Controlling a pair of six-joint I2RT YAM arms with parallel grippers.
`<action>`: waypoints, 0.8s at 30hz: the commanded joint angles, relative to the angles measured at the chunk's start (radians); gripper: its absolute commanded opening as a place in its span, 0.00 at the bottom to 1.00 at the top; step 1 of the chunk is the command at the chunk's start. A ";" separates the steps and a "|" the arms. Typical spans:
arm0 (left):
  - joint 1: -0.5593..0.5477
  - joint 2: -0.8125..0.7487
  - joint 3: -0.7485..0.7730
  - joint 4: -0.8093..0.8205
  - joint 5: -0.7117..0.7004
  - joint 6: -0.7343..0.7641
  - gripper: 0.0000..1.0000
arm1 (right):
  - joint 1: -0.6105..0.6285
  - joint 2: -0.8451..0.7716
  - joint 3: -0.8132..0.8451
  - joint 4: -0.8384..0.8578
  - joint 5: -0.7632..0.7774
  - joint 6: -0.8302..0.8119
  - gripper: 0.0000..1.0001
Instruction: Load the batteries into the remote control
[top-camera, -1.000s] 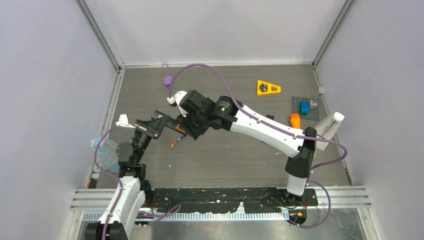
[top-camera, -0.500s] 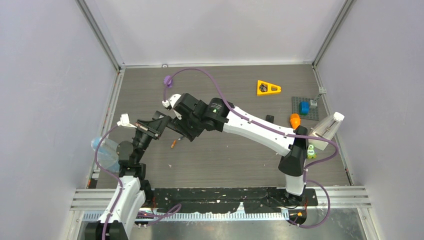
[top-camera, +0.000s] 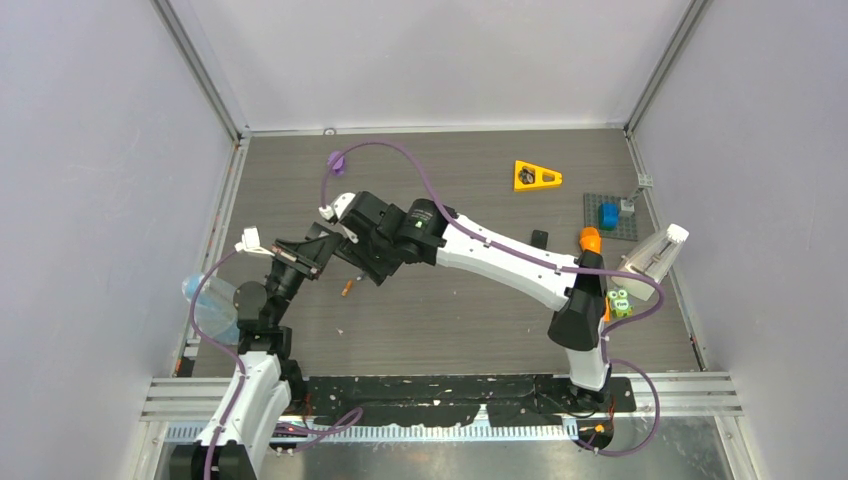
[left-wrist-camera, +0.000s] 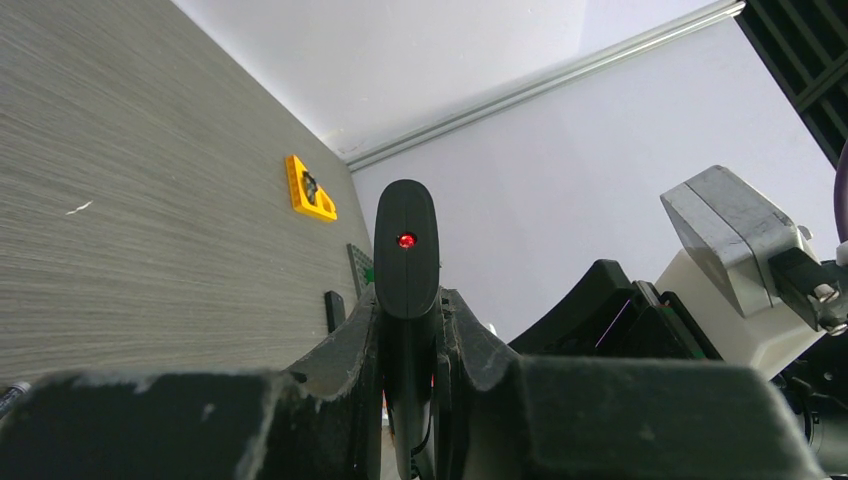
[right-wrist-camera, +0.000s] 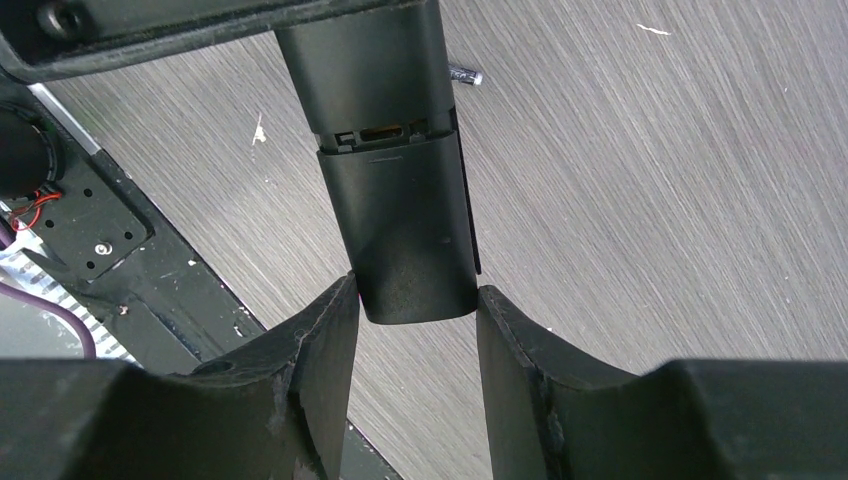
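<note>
- the remote: black, slim, raised off the surface, a gap at its cover seam
- orange battery: lying on the surface
- dark grey battery: lying flat

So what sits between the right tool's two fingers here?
One end of the black remote, pinched by the right tool, clearest in the right wrist view. The left tool holds its other end.

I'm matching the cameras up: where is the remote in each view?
Top external: remote left of centre, mostly hidden.
Left wrist: centre, clamped in the left gripper.
Right wrist: upper centre, its end between the right gripper's fingers.
Landmark: yellow wedge, in top external and left wrist only.
</note>
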 joint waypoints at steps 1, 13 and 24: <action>-0.004 -0.013 0.039 0.032 0.009 0.017 0.00 | 0.007 0.000 0.056 0.007 -0.001 0.007 0.22; -0.004 -0.036 0.031 0.031 0.014 -0.004 0.00 | 0.006 0.038 0.100 -0.012 -0.001 0.023 0.23; -0.004 -0.040 0.027 0.027 0.008 -0.083 0.00 | 0.007 0.051 0.100 -0.026 -0.017 0.028 0.30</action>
